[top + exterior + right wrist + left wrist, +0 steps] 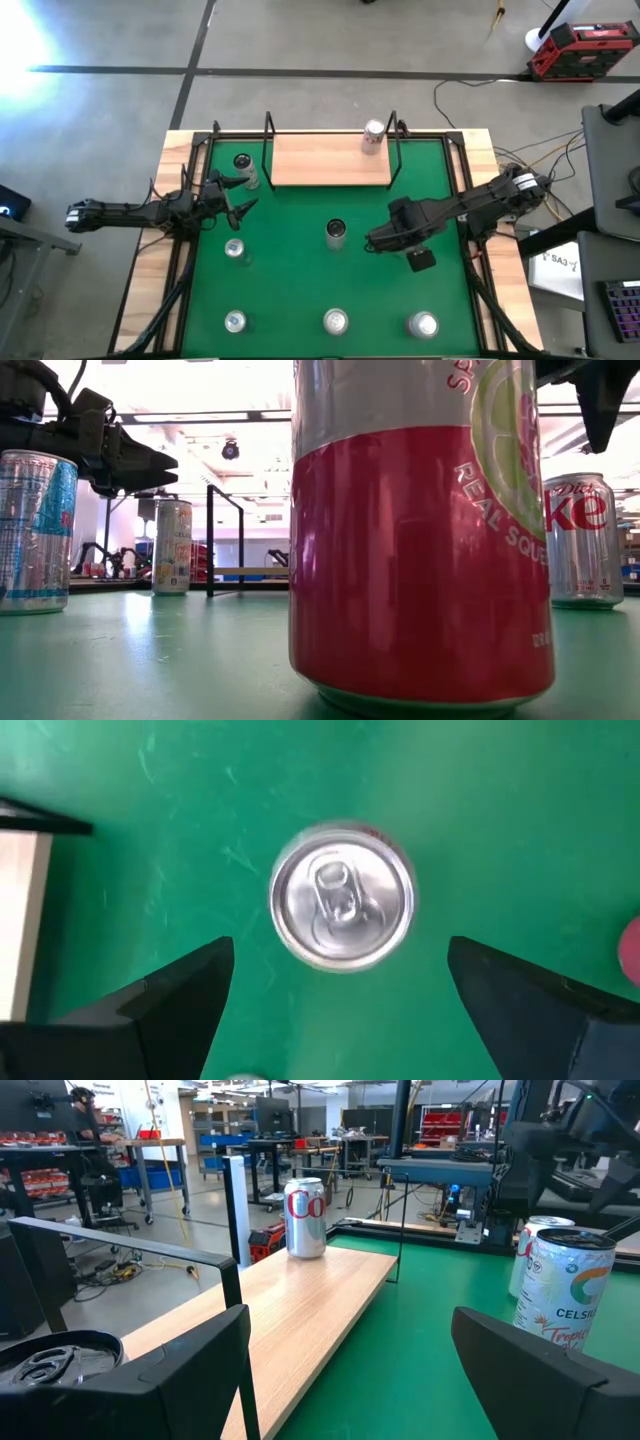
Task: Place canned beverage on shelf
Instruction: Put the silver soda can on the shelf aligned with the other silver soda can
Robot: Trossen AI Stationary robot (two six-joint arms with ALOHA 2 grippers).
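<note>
The shelf [330, 160], a light-wood board in black rods, stands at the table's far side, and a silver-and-red can [373, 135] stands upright on its right end; both also show in the left wrist view, the can [306, 1218] on the board [300, 1310]. My left gripper [238, 198] is open and empty by the shelf's left end, next to a dark-topped can [243, 170]. My right gripper [375, 240] is open, pointing down over a silver-topped can [343, 908] that stands upright on the green mat. Its fingers are clear of the can.
A Celsius can [565, 1295] stands at the mat's middle [335, 233], and another can [234, 248] at the left. Three cans stand along the near edge [234, 321], [335, 321], [424, 323]. The shelf's upright posts [268, 135] rise at its ends.
</note>
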